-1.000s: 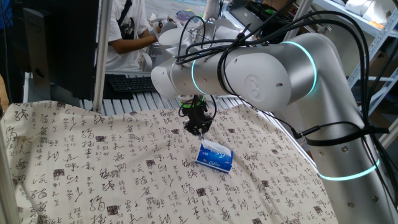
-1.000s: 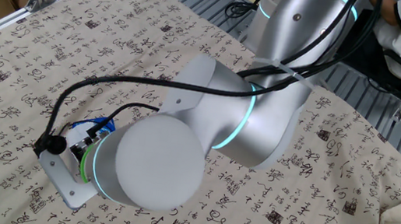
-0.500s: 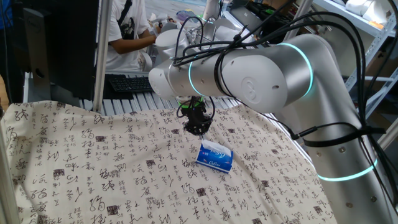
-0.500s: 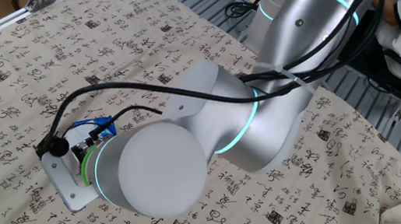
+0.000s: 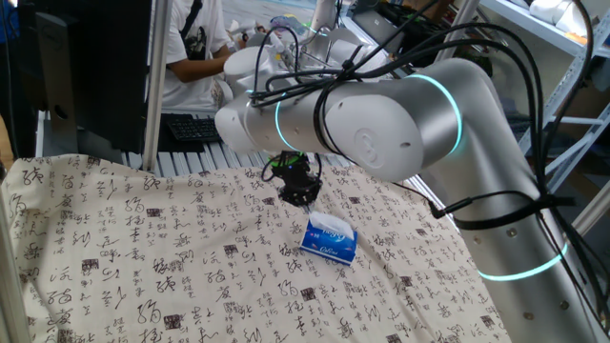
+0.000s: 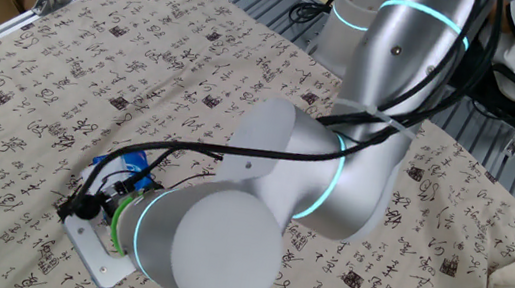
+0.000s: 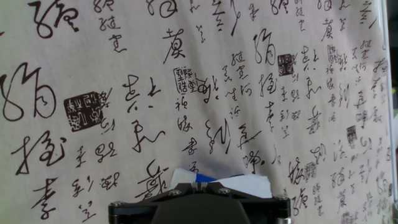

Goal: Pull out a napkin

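Observation:
The blue-and-white tissue pack [image 5: 328, 242] lies on the patterned cloth [image 5: 143, 248]. A white napkin [image 5: 330, 226] pokes up from its top slot. My gripper [image 5: 301, 196] hangs just above the cloth, a little up and left of the pack, with its fingers together and the napkin's tip between them. In the hand view the gripper [image 7: 198, 184] sits at the bottom edge, and a blue and white bit of the pack [image 7: 249, 185] shows just beyond it. In the other fixed view the arm hides nearly all of the pack [image 6: 135, 161].
The arm's big silver elbow [image 5: 381, 114] hangs over the table's far side. A person [image 5: 195, 48] sits behind the table at a keyboard [image 5: 195, 127]. A metal post [image 5: 152, 86] stands at the back left. The cloth has folds near the pack.
The arm has swung a little to the left and the gripper has barely moved. The pack and napkin have not moved.

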{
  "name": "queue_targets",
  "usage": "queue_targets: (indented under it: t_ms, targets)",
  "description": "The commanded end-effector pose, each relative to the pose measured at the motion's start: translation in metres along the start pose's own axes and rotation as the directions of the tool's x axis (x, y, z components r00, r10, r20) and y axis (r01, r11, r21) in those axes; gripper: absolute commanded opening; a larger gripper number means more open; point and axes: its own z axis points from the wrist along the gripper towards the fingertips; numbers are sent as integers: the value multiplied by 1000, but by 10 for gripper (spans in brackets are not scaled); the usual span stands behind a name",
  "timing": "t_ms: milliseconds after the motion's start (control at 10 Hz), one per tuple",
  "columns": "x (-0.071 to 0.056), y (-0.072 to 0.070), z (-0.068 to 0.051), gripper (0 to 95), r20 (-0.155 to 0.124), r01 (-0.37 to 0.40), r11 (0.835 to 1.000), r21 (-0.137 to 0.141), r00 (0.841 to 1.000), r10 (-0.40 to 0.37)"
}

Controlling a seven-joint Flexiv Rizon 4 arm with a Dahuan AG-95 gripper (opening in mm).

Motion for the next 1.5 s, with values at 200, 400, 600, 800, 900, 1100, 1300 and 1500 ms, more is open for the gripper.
queue_targets:
  t_ms: [200,400,600,800,900,1100,1300,1500]
  targets:
    - [3,-13,-14,0,7,24,997,-72,1000,-23]
    - [5,-20,-23,0,4,28,996,-88,1000,-28]
    - [8,-26,-31,0,1,30,995,-97,1000,-30]
    - [11,-30,-40,0,-5,23,995,-101,1000,-24]
    - [13,-30,-46,0,-8,17,997,-77,1000,-17]
    - [17,-30,-56,0,-8,12,999,-44,1000,-12]
    - [22,-33,-65,0,-11,10,999,-46,1000,-10]
    - [29,-37,-77,0,-12,10,998,-57,1000,-11]
